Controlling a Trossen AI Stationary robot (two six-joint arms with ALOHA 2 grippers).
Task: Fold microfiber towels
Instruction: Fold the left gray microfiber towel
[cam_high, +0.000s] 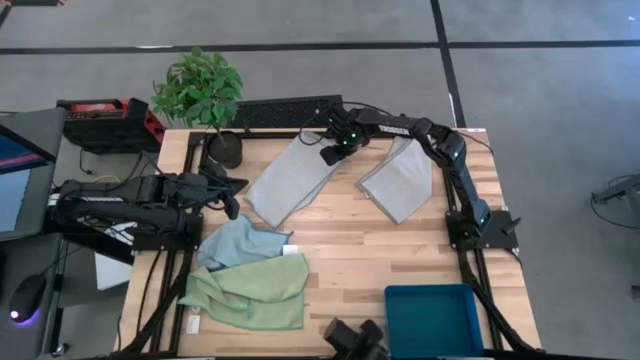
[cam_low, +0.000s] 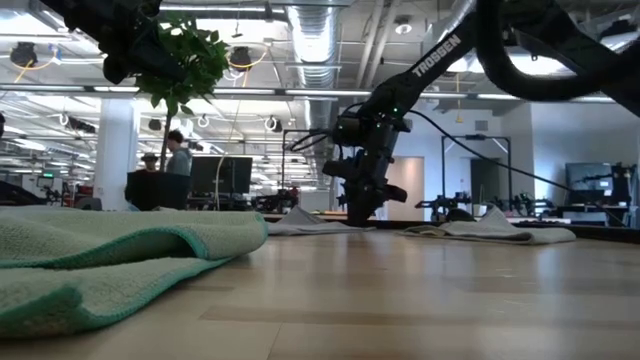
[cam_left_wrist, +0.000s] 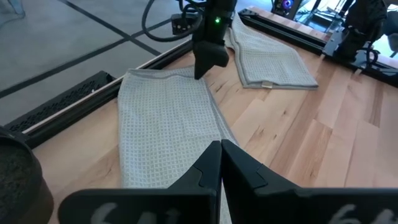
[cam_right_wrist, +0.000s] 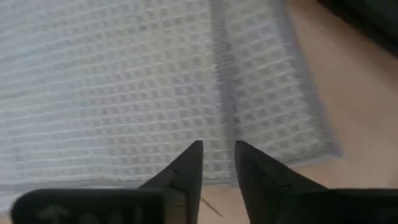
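A light grey towel (cam_high: 290, 178) lies folded into a long strip on the table's far middle. A second folded grey towel (cam_high: 397, 178) lies to its right. A light blue towel (cam_high: 240, 240) and a pale green towel (cam_high: 255, 290) lie crumpled at the near left. My right gripper (cam_high: 330, 152) points down over the first grey towel's far right corner (cam_left_wrist: 199, 78), its fingers (cam_right_wrist: 217, 155) a narrow gap apart with nothing between them. My left gripper (cam_left_wrist: 221, 149) is shut and empty, by that towel's near left end (cam_high: 250, 200). My right gripper stands over the grey towel's far edge (cam_right_wrist: 186, 177), pointing down from above. I cannot tell whether its fingertips touch the cloth. The towel lies flat on the table.
A potted plant (cam_high: 205, 95) stands at the far left corner. A dark teal bin (cam_high: 432, 318) stands at the near right, and a dark object (cam_high: 352, 338) sits beside it at the front edge. Bare wood (cam_high: 380, 255) lies in the table's middle.
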